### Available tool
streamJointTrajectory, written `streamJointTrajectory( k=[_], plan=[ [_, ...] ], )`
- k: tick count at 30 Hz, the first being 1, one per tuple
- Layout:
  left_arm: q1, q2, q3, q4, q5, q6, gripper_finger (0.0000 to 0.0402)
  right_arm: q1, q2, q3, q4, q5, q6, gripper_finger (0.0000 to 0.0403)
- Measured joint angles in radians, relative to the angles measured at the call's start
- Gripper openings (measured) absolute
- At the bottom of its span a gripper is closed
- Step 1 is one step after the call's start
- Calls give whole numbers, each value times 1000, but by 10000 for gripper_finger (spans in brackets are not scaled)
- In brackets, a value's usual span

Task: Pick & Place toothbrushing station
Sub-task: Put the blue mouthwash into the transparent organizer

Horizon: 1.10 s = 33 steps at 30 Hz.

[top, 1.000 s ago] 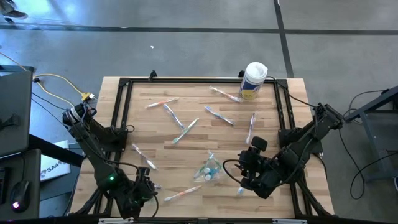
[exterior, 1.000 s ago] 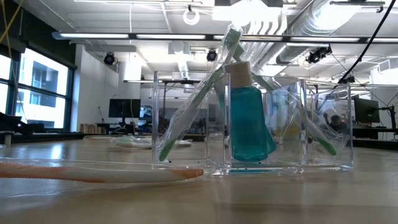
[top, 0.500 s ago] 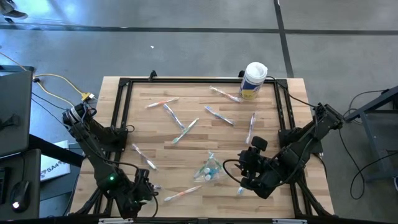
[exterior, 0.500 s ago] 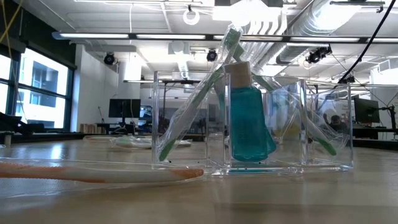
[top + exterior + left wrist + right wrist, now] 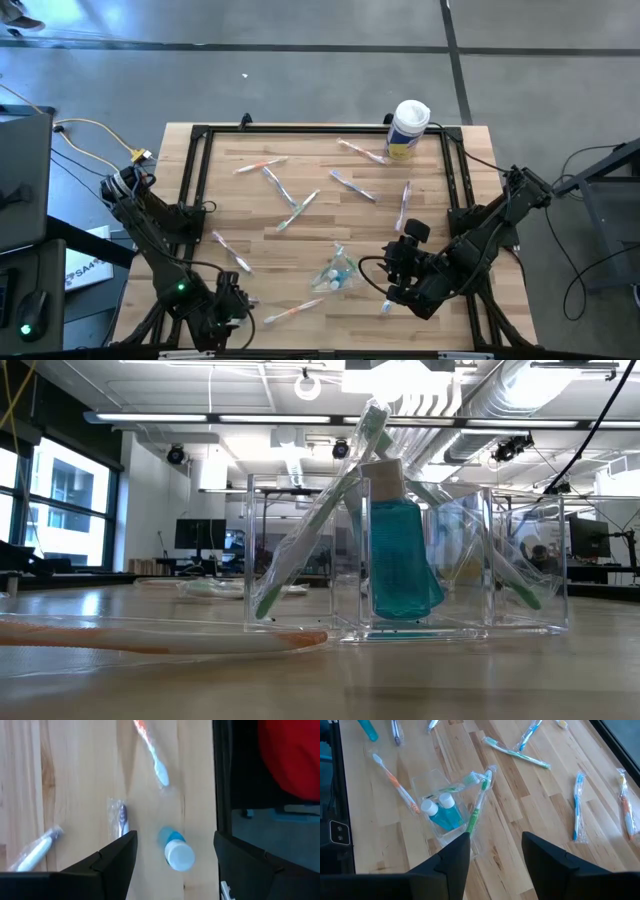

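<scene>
The toothbrushing station (image 5: 337, 270) is a clear plastic holder standing on its base at the table's near middle. It holds two blue white-capped bottles (image 5: 442, 812) and green toothbrushes (image 5: 305, 530). My right gripper (image 5: 393, 272) hovers open just right of it, with the holder ahead of its fingers in the right wrist view (image 5: 492, 857). My left gripper (image 5: 238, 298) is open near the table's near-left corner. A small blue white-capped bottle (image 5: 176, 851) stands on the wood between its fingers, untouched.
Wrapped toothbrushes lie scattered over the table; an orange one (image 5: 293, 312) is near the front edge, others are at mid-table (image 5: 297, 210) and far right (image 5: 403, 205). A white canister with a yellow label (image 5: 408, 128) stands at the far right. A black frame (image 5: 200, 170) rims the table.
</scene>
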Motion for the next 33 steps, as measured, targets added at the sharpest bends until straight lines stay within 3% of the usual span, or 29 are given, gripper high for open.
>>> streamJointTrajectory(
  k=[8,15,27,33],
  plan=[
    [0,19,-28,6,5,-22,262,0,0,0,1,0,0,171],
    [0,68,-29,18,76,-36,262,-22,0,0,1,-6,4,171],
    [0,98,-29,12,52,-45,261,-62,0,0,1,-11,1,171],
    [0,143,-29,12,94,-48,261,-62,0,0,2,-31,1,171]
  ],
)
